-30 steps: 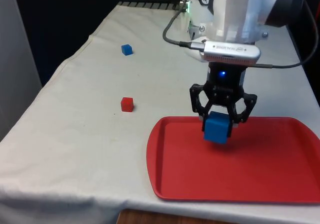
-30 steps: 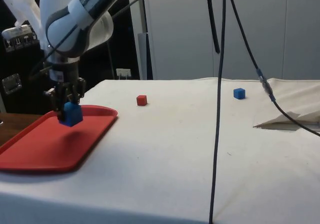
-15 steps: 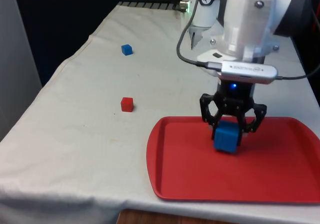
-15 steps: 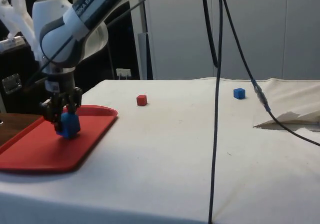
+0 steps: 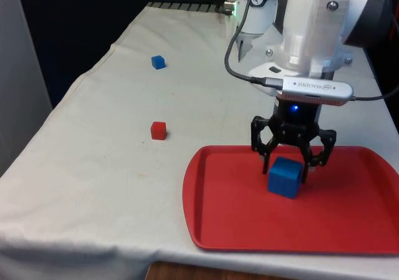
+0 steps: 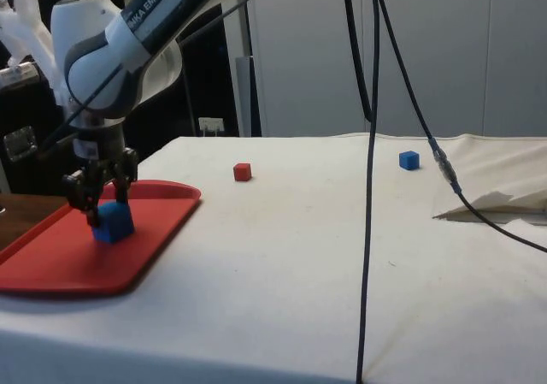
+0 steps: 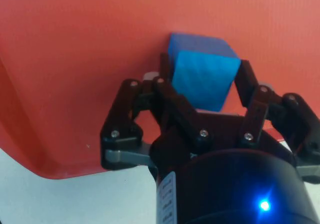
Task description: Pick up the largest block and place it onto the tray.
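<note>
The gripper (image 5: 293, 159) has lowered since a second ago and its fingers now stand apart, astride the large blue block (image 5: 285, 177); the block seems to rest flat on the red tray (image 5: 224, 230), toward its far edge, so the placing looks done; being a cube, it has no long axis, one corner turned toward the tray's near edge.

I see the big blue block (image 5: 285, 176) sitting flat (slightly turned) on the red tray (image 5: 237, 230) — near its middle.
</note>
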You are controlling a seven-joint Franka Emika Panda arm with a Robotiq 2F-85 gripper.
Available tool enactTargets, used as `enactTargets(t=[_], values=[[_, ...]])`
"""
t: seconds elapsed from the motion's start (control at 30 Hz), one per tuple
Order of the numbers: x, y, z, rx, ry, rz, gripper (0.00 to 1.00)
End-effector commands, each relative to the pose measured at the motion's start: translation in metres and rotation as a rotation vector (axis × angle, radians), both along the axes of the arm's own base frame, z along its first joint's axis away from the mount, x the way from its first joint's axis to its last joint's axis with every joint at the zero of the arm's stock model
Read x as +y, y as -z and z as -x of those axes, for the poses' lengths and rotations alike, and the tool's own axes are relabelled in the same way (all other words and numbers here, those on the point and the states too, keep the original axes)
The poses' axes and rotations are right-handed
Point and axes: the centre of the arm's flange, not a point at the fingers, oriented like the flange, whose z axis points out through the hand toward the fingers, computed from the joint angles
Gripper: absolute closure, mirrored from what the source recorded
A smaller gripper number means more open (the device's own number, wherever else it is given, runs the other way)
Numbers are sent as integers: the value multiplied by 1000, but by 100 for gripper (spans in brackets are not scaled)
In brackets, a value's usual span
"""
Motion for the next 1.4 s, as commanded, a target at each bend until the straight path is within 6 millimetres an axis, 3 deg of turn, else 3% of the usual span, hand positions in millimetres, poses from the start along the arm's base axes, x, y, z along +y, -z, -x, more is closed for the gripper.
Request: enactTargets(t=[0.0, 0.03, 0.1, 0.13, 0.2, 0.43, 0.57, 0.63, 0.83, 1.37], values=[[0, 0, 0, 0, 0, 0, 50], [0, 1, -1, 2, 2, 0, 50], [0, 1, -1, 1, 1, 0, 30], [0, 1, -1, 1, 1, -1, 10], [0, 1, -1, 0, 1, -1, 0], [0, 1, -1, 0, 1, -1, 0], [-1, -21, -3, -7, 1, 1, 0], [-2, -19, -5, -10, 0, 1, 0], [-3, -48, -5, -8, 1, -2, 0], [-6, -100, -5, -24, 2, -13, 0]])
